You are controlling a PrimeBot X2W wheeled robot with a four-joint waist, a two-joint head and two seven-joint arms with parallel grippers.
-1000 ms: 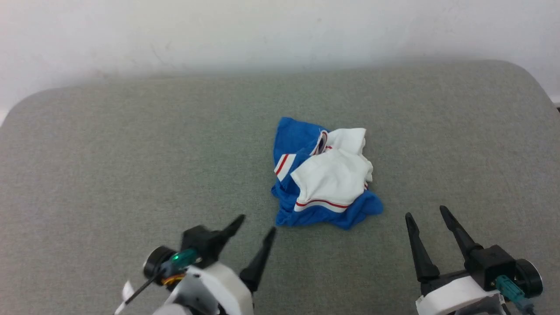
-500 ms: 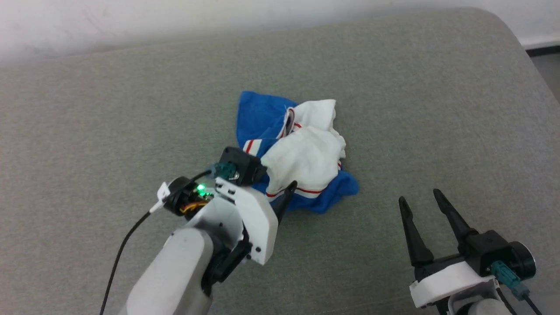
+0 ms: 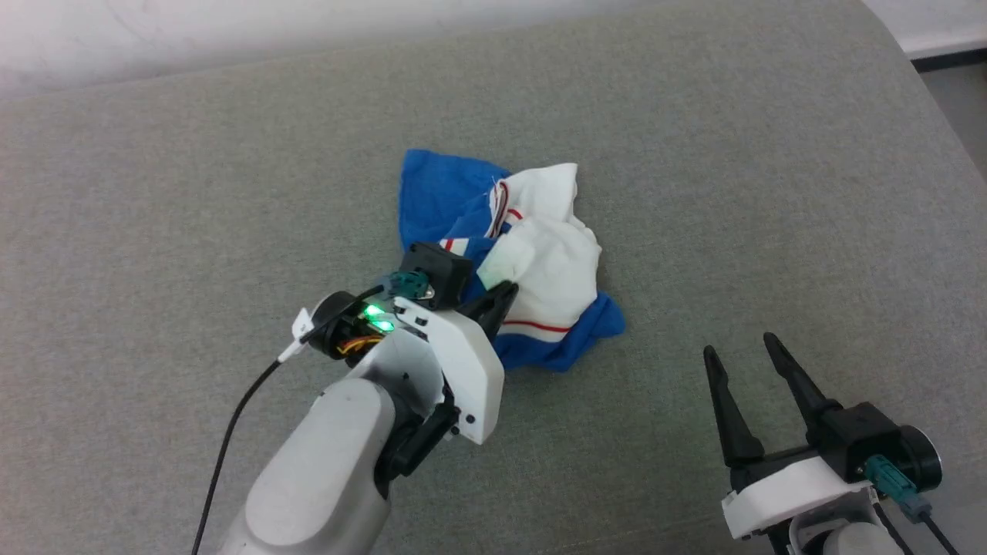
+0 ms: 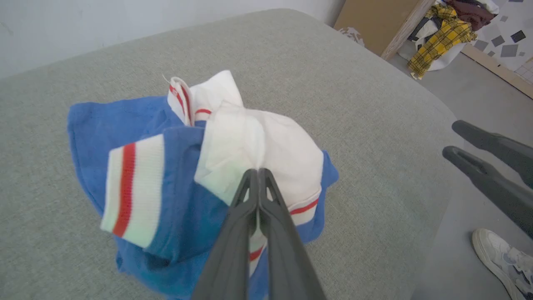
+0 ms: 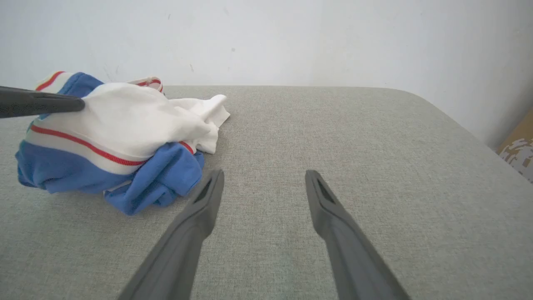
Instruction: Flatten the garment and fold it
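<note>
The garment (image 3: 540, 262), a crumpled blue and white shirt with red stripes, lies bunched in the middle of the grey cushion (image 3: 154, 193). My left gripper (image 3: 505, 291) is shut on a white fold at the pile's near left side, which the left wrist view shows pinched between its tips (image 4: 258, 171) on the garment (image 4: 175, 200). In the right wrist view the garment (image 5: 112, 137) is at the left, the left gripper's tip (image 5: 79, 104) pressed into it. My right gripper (image 3: 739, 347) stands open at the lower right, apart from the cloth, with nothing between its fingers (image 5: 208, 200).
The grey cushion ends against a pale wall (image 3: 231, 31) at the back and drops off at the right edge (image 3: 925, 85). In the left wrist view a cardboard box (image 4: 374, 21), a heap of clothes (image 4: 445, 29) and a white shoe (image 4: 499, 254) are on the floor beyond it.
My left arm has reached forward onto the garment and its fingers have shut on a white fold. The camera has tilted and turned. My right gripper has stayed open.
</note>
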